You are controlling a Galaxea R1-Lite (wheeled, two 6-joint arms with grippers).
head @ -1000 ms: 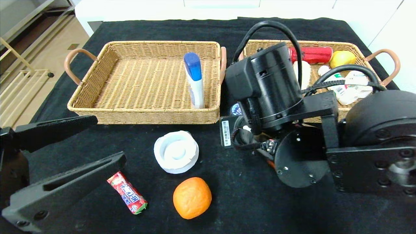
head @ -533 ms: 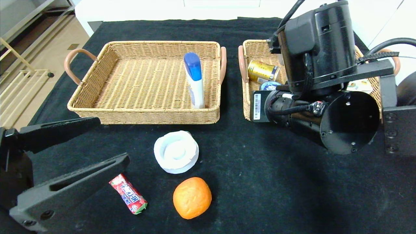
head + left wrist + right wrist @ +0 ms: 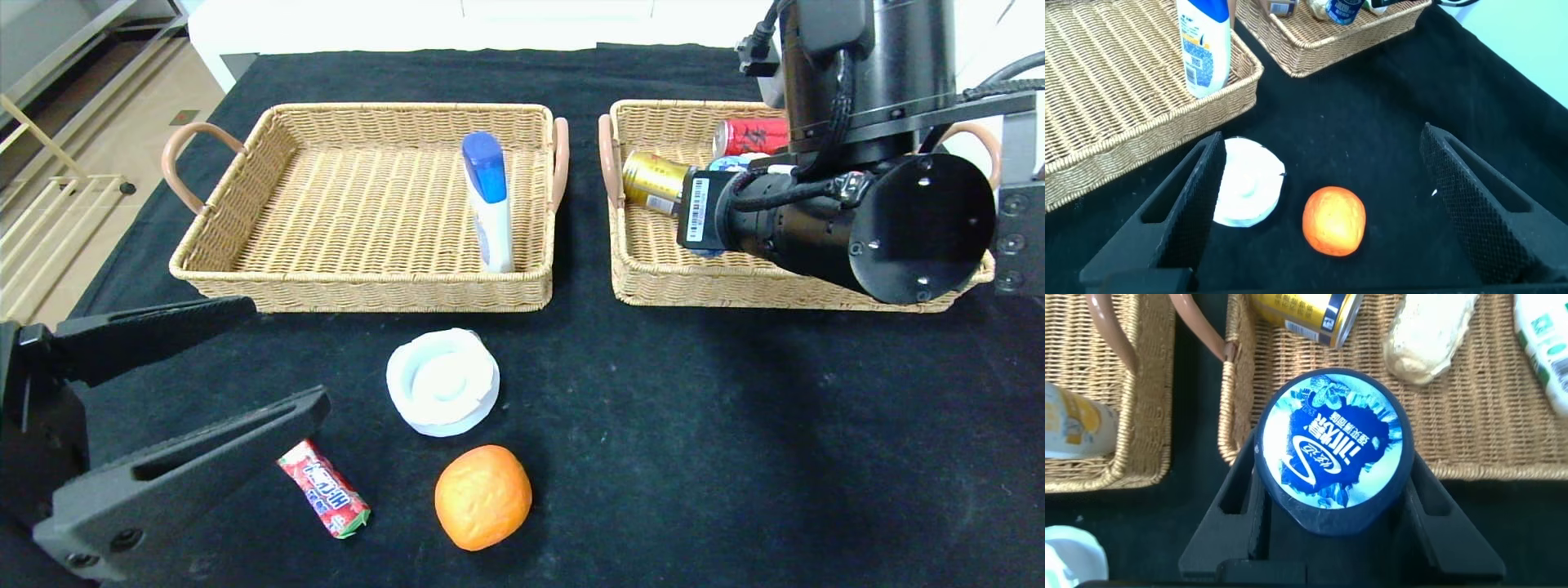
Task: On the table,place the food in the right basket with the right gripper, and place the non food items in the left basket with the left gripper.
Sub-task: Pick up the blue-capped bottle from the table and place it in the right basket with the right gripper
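At the far left, the left gripper (image 3: 175, 392) hangs well above the black cloth-covered table (image 3: 653, 457), its two flat, matte black fingers (image 3: 1176, 216) spread wide with nothing between them. Near its lower finger lies a small red candy packet (image 3: 323, 488), crinkled and glossy. Beside that, a little farther from the robot, sits a round white plastic lid (image 3: 442, 381) with a raised ring inside, and nearer the robot a dimpled orange (image 3: 482, 496); in the left wrist view both lie between the open fingers.

Behind them the left basket (image 3: 269, 196), rectangular woven wicker with looped brown handles, holds one white bottle with a blue cap (image 3: 488, 200), near its right wall.

To the right, the right basket (image 3: 653, 269), of the same weave, contains a gold can (image 3: 651, 180) on its side, a red can (image 3: 747, 135) and a pale lumpy roll (image 3: 1429, 335). The right gripper (image 3: 1331, 506) hovers above this basket's left part, fingers closed partway around a round blue-topped tub (image 3: 1331, 453) with a glossy printed lid, clamped on both sides and held above the wicker.
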